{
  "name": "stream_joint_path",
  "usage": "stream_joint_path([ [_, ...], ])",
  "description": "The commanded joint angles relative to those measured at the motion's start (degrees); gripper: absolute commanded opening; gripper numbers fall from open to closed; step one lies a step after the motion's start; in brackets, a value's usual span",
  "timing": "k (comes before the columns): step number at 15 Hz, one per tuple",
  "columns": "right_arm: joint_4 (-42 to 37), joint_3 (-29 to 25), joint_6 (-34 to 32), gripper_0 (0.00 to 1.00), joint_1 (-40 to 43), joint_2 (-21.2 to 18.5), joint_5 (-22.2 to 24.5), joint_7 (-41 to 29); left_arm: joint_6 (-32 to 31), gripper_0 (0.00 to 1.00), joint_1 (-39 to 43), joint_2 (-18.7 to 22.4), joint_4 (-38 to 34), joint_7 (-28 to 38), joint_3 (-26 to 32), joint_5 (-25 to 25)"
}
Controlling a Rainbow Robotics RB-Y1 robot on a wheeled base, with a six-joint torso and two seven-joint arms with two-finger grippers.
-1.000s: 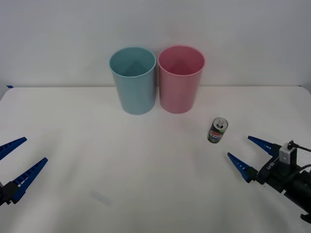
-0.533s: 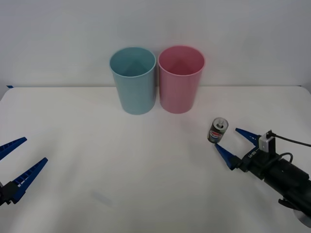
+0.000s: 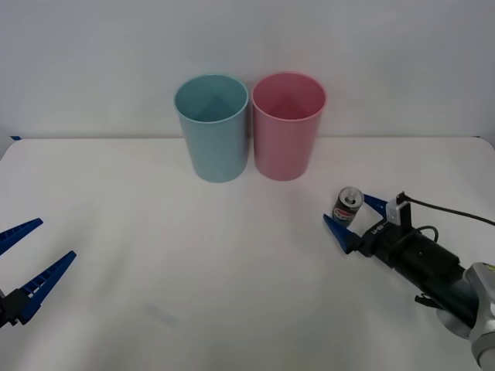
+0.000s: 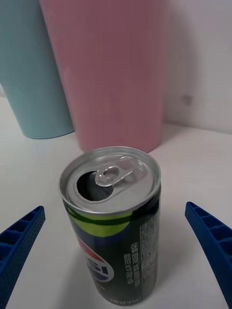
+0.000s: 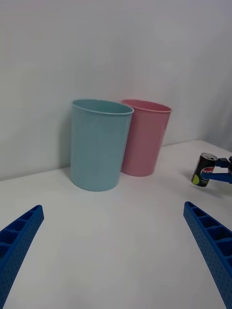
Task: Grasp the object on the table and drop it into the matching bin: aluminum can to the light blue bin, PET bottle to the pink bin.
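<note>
Small dark green-black aluminum can [image 3: 347, 207] stands upright on the broad white table [image 3: 193, 255], right of the tall pink plastic bin [image 3: 288, 126] and light blue plastic bin [image 3: 212, 127]. Right gripper [image 3: 352, 216] straddles it, jaws wide open, holding nothing. Left gripper [image 3: 29, 255] waits open at the table's left edge.

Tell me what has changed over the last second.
The right pincer has advanced along the table toward the aluminum can and now straddles it, jaws open, one finger on each side; no grip yet. The can has not moved. The left pincer stays open at the near left, and the light blue bin and pink bin are unchanged.
</note>
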Motion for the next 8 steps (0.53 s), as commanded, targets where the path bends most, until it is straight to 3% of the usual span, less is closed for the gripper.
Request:
stream_joint_path([
  [1,3.0,-0.01,0.0,1.0,-2.42,0.14,0.01,0.88,0.0,1.0,0.0,0.0,0.0,0.0,0.0,0.0],
  [7,3.09,0.16,1.23,1.0,-2.5,0.14,0.01,1.58,0.0,1.0,0.0,0.0,0.0,0.0,0.0,0.0],
  [8,3.09,0.16,1.32,0.29,-2.5,0.14,0.01,1.58,0.0,1.0,0.0,0.0,0.0,0.0,0.0,0.0],
])
